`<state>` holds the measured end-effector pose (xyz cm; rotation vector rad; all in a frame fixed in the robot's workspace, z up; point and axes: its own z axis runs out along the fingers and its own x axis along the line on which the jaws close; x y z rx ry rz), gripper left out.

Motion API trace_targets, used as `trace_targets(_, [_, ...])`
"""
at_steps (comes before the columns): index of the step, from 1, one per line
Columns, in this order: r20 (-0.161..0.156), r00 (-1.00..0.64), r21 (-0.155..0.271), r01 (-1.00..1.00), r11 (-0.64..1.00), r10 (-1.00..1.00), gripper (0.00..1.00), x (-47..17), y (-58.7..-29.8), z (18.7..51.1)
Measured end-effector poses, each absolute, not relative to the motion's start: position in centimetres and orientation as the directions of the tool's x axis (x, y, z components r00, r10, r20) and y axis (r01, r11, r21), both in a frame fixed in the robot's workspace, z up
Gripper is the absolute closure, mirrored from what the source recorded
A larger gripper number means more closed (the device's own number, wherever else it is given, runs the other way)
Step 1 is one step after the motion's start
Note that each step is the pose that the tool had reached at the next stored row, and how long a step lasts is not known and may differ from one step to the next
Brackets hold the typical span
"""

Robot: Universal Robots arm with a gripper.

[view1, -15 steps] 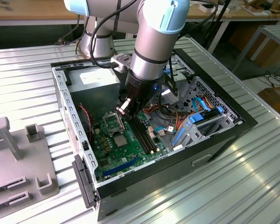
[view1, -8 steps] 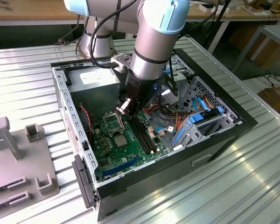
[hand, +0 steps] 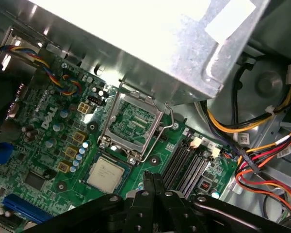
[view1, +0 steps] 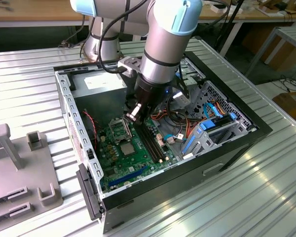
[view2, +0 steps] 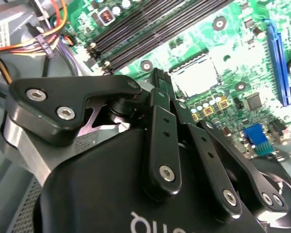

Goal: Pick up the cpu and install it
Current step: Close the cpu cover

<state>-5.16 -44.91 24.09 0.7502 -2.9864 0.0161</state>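
The cpu [hand: 105,174] is a small silver square lying flat in its seat on the green motherboard [hand: 43,145], beside the hinged metal socket frame [hand: 133,124], which stands open. In the second wrist view the cpu [view2: 195,76] shows bright and uncovered. In the exterior view the cpu [view1: 126,147] lies just below the raised frame [view1: 118,131]. My gripper [view1: 133,115] hangs inside the case a little above the board, beside the socket and apart from the cpu. Its black fingers [hand: 145,187] are pressed together with nothing between them, tips [view2: 158,77] pointing at the board.
The open black computer case [view1: 222,153] sits on a ribbed metal table. A grey power-supply box [view1: 98,86] stands close behind the socket. Long black memory slots [view1: 153,143] run beside my gripper. Coloured cables [view1: 187,123] and blue drive brackets [view1: 207,131] crowd the exterior view's right. A grey fixture [view1: 19,163] lies left.
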Motion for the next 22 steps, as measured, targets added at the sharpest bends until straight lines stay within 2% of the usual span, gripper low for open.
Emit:
trace_targets(5, [0.056,-0.879,0.018,-0.473,0.881,-0.473,0.89,-4.67,-43.92,23.95])
trace_targets(9, [0.021,-0.879,0.085,-0.474,0.877,-0.477,0.89,-4.31,-43.83,23.94])
trace_targets(15, [-0.018,-0.87,0.159,-0.488,0.858,-0.492,0.89,-4.27,-43.83,23.89])
trace_targets(22, [-0.023,-0.865,0.175,-0.497,0.85,-0.501,0.89,-4.24,-44.08,23.16])
